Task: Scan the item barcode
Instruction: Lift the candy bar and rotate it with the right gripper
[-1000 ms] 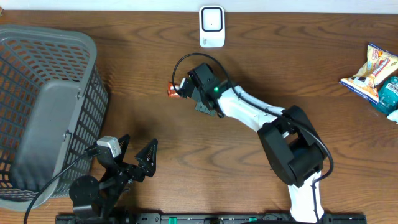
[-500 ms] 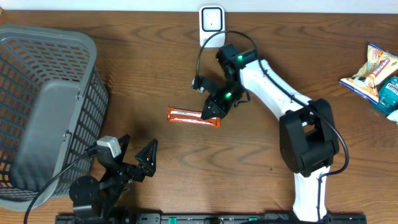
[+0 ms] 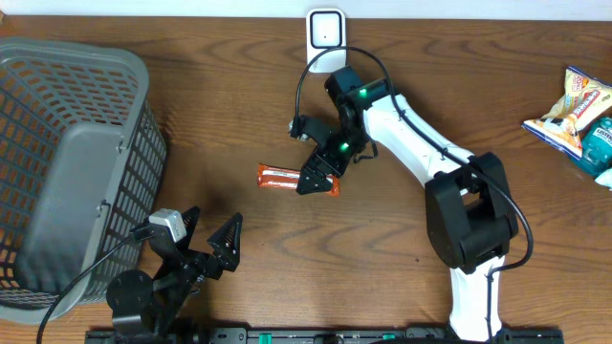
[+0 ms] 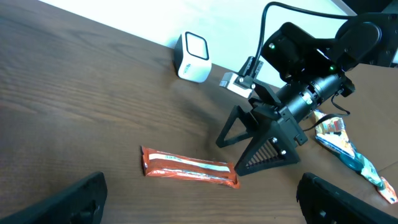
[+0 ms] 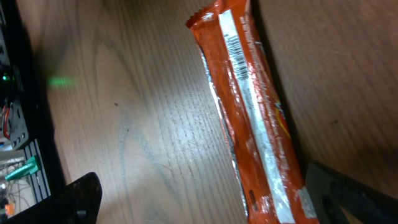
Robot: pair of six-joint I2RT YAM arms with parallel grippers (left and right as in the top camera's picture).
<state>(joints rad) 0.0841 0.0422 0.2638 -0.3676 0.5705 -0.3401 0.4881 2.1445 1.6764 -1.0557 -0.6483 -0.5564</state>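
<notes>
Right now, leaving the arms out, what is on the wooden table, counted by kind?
Snack packets: 3 (long orange foil bar, yellow crinkled bag, teal packet cut off by the right edge)
Grey plastic mesh basket: 1
White box-shaped scanner: 1
Total: 5

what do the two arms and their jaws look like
The right arm has white shells between bulky black joints, small green lights and a thin black cable looping off the wrist. Its jaws are black triangular frames. The left arm is all black, with a pale grey camera block at the wrist and the same triangular jaws.
</notes>
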